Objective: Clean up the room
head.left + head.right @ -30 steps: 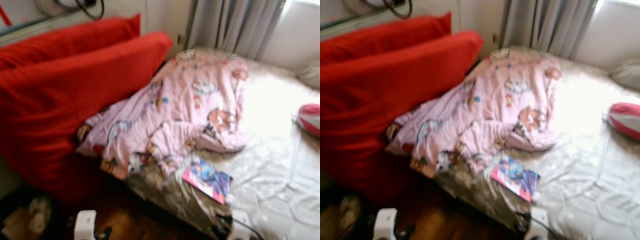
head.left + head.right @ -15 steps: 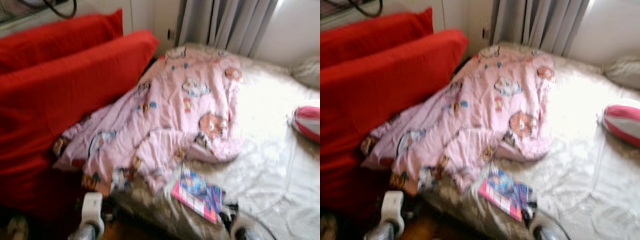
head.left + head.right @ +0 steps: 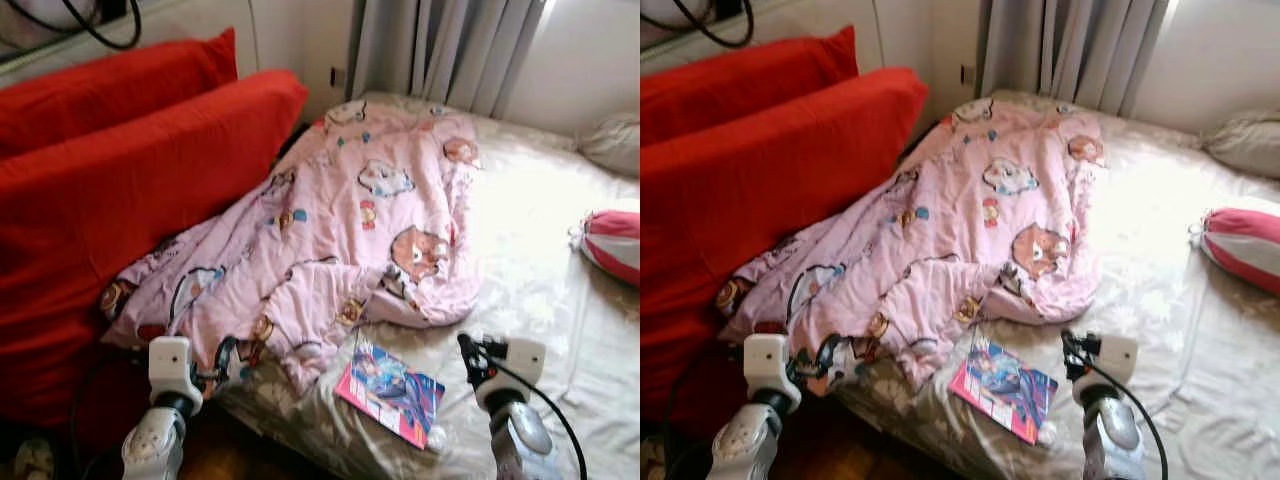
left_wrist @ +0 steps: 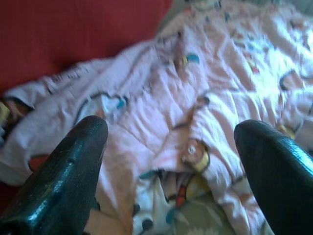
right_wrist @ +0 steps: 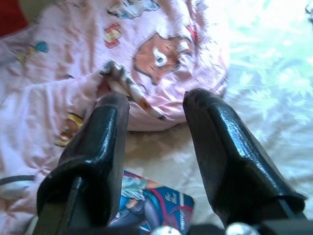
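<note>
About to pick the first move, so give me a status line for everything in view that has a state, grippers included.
Pink blanket: crumpled, spilling off the bed's edge against the sofa.
Comic book: closed, flat on the bedsheet.
Curtains: open.
Left gripper: fingers wide open, empty, facing the blanket.
Right gripper: fingers open, empty, above the bedsheet.

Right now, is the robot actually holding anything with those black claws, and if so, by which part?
Nothing is held. The left gripper is open above the pink blanket and the right gripper is open above the bedsheet.
</note>
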Robot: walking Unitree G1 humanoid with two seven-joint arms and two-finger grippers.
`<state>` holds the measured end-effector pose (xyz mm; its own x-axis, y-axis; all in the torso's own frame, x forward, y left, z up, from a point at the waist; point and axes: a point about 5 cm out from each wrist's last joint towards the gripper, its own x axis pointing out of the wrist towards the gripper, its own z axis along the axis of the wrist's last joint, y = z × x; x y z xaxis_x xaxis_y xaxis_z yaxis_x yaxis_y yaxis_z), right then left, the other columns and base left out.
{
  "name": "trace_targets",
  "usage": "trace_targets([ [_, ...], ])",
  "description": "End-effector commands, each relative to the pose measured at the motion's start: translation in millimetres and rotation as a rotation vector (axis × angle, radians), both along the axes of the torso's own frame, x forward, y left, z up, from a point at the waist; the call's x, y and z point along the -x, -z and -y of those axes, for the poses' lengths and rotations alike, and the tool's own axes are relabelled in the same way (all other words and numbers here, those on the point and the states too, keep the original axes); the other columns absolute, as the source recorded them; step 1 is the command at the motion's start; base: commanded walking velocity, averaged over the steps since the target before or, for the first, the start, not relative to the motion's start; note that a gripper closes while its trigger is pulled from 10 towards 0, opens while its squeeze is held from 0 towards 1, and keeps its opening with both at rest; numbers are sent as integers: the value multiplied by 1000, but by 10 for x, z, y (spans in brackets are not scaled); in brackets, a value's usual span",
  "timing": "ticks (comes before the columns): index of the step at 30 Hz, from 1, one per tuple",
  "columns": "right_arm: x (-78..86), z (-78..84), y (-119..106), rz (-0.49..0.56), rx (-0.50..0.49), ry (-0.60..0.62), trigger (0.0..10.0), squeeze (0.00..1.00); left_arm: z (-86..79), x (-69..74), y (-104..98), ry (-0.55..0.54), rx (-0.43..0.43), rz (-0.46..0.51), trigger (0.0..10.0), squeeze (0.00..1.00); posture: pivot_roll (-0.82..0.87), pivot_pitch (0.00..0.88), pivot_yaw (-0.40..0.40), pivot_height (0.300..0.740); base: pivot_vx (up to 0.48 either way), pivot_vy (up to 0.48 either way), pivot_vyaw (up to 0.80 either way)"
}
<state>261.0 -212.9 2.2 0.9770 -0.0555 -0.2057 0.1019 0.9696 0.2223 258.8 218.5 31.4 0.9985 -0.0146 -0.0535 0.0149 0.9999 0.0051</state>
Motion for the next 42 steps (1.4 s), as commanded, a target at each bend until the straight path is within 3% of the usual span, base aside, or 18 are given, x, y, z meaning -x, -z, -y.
trace_targets([
  [1,27,1,5,6,1,1,10000,0,0,19,-10,2,3,7,10000,0,118,75,-37,740,0,0,0],
  [2,44,-80,2,20,25,-14,10000,0,17,20,-44,7,2,24,10000,0,106,71,-37,740,0,0,0],
  [6,47,-138,-24,49,39,-16,10000,0,59,51,-51,16,7,25,10000,0,111,67,-42,740,0,0,0],
  [13,-10,-112,-78,52,79,-11,10000,0,142,69,-78,35,20,22,10000,0,122,75,-49,740,0,0,0],
  [18,-40,-83,-56,-3,100,35,10000,0,167,51,-98,48,22,12,10000,0,121,105,-52,740,0,0,0],
  [29,-8,-174,-14,-23,103,9,10000,0,170,100,-84,75,16,-21,10000,0,122,148,-57,681,0,0,0],
  [35,-21,-188,-47,8,114,0,10000,0,151,94,-77,72,15,-34,10000,0,125,149,-57,677,0,0,0],
  [42,-41,-171,-23,-35,134,15,10000,0,125,107,-72,67,12,-53,10000,0,125,146,-58,657,0,0,0],
])
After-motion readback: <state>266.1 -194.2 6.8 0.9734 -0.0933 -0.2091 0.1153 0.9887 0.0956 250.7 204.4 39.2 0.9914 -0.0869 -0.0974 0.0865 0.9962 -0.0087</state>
